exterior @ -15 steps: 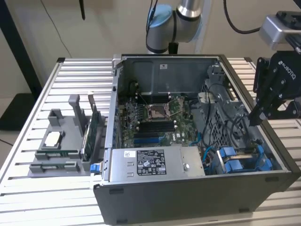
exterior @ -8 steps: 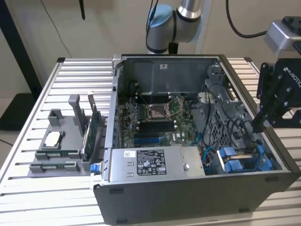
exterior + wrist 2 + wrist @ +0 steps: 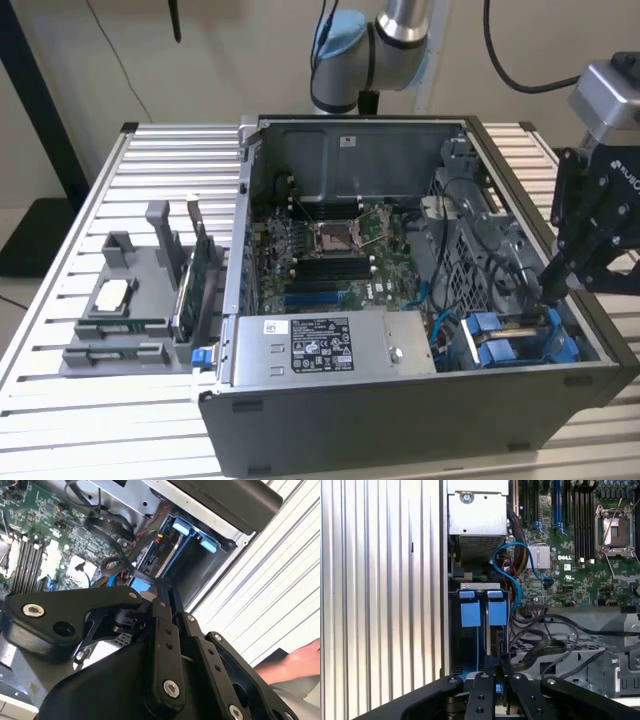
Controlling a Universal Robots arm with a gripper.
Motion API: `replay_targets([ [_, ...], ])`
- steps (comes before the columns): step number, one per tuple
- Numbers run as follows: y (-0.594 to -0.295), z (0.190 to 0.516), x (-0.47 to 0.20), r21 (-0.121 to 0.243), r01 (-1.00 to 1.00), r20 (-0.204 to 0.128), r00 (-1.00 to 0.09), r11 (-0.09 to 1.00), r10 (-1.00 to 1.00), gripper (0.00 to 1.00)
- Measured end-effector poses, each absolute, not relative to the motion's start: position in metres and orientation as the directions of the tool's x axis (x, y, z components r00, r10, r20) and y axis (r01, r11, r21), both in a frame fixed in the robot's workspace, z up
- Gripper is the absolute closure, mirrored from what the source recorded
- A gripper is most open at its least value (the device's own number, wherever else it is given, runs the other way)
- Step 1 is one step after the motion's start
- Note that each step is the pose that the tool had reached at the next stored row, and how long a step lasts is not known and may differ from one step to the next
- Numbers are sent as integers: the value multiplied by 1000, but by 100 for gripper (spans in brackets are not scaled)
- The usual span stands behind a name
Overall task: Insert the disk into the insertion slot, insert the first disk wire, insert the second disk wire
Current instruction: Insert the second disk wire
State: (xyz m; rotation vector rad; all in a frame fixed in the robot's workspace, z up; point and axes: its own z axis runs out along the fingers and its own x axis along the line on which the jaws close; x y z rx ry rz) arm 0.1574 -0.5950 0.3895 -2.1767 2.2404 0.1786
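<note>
right now i'm holding the gripper [image 3: 553,292] down inside the open computer case [image 3: 400,400], at its corner nearest the exterior view's right, fingers [image 3: 499,645] pinched together on a black wire connector [image 3: 498,636]. it's hanging just over the insertion slot [image 3: 455,630], where the disk [image 3: 497,611] is already sitting beside another blue-handled carrier [image 3: 470,612].

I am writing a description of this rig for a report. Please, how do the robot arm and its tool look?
The arm is a silver metal tube with light blue caps at its joint. A black cable hangs near it. The tool is matte black, built from flat linkage bars joined by round silver bolts, seen close in the second wrist view. A grey box-shaped housing sits above it.
</note>
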Motion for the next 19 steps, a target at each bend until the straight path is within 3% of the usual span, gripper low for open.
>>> replay_targets([
  [19, -583, 388, 121, 74, -997, -88, -31, 24, -996, 84],
])
